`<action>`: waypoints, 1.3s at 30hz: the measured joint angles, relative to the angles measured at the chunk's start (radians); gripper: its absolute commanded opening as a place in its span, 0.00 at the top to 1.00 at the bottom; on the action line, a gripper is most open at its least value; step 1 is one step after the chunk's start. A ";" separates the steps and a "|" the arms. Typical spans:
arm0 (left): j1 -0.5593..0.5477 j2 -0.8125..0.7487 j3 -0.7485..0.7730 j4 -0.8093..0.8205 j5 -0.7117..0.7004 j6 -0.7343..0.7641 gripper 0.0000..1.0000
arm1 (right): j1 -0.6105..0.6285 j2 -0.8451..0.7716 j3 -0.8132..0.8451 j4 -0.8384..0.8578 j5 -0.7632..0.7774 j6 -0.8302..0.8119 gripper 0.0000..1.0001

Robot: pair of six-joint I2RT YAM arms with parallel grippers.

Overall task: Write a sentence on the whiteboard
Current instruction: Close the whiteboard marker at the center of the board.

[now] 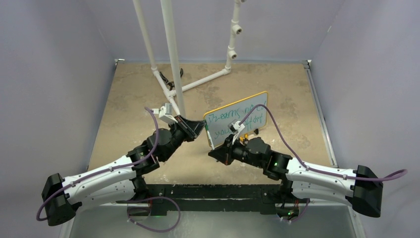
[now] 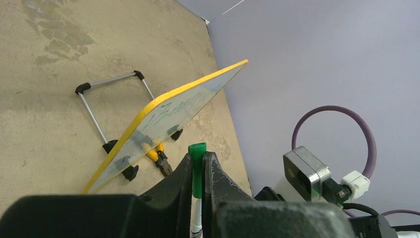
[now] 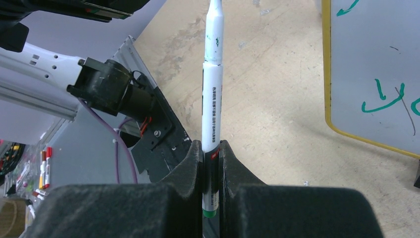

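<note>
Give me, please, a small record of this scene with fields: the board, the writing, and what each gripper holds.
board: whiteboard, yellow rim, propped tilted on a wire stand
writing: green sentence, two lines, begins "Dreams"; the rest is hard to read
left gripper: shut on a green cap (probably the marker's), near the board's left edge
right gripper: shut on the white marker, beside the board and not touching it
</note>
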 measured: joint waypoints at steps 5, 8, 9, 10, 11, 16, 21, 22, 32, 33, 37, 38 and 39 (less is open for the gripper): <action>0.000 0.011 0.000 0.013 0.011 0.000 1.00 | 0.000 0.000 0.000 -0.002 0.003 0.000 1.00; 0.000 0.013 0.000 0.015 0.018 0.000 1.00 | 0.000 0.000 0.000 -0.003 0.016 0.001 1.00; 0.000 0.013 0.000 0.015 0.019 0.000 1.00 | 0.000 0.000 0.000 -0.004 0.021 0.001 1.00; 0.000 0.013 0.000 0.015 0.022 0.000 1.00 | 0.000 0.000 0.000 -0.006 0.024 0.002 1.00; 0.000 0.013 0.000 0.015 0.023 0.000 1.00 | 0.000 0.000 0.000 -0.007 0.026 0.002 1.00; 0.001 0.014 0.000 0.015 0.034 0.000 1.00 | 0.003 0.000 0.011 -0.018 0.047 0.005 1.00; 0.005 0.016 -0.019 0.053 0.063 0.003 1.00 | 0.006 0.000 0.030 -0.036 0.075 0.018 1.00; 0.007 0.014 -0.034 0.078 0.068 0.004 1.00 | 0.006 0.000 0.033 -0.042 0.080 0.021 1.00; 0.006 0.006 -0.140 0.164 0.185 0.070 1.00 | 0.005 -0.002 0.050 -0.011 0.160 0.058 1.00; 0.006 0.006 -0.142 0.173 0.196 0.080 1.00 | 0.005 -0.005 0.050 -0.005 0.163 0.058 1.00; 0.006 -0.002 -0.143 0.195 0.227 0.107 0.96 | 0.005 -0.019 0.050 0.020 0.177 0.053 1.00; 0.006 -0.008 -0.142 0.193 0.232 0.117 0.88 | 0.005 -0.025 0.050 0.024 0.178 0.050 1.00; 0.006 -0.015 -0.141 0.187 0.233 0.126 0.81 | 0.005 -0.033 0.050 0.030 0.179 0.045 1.00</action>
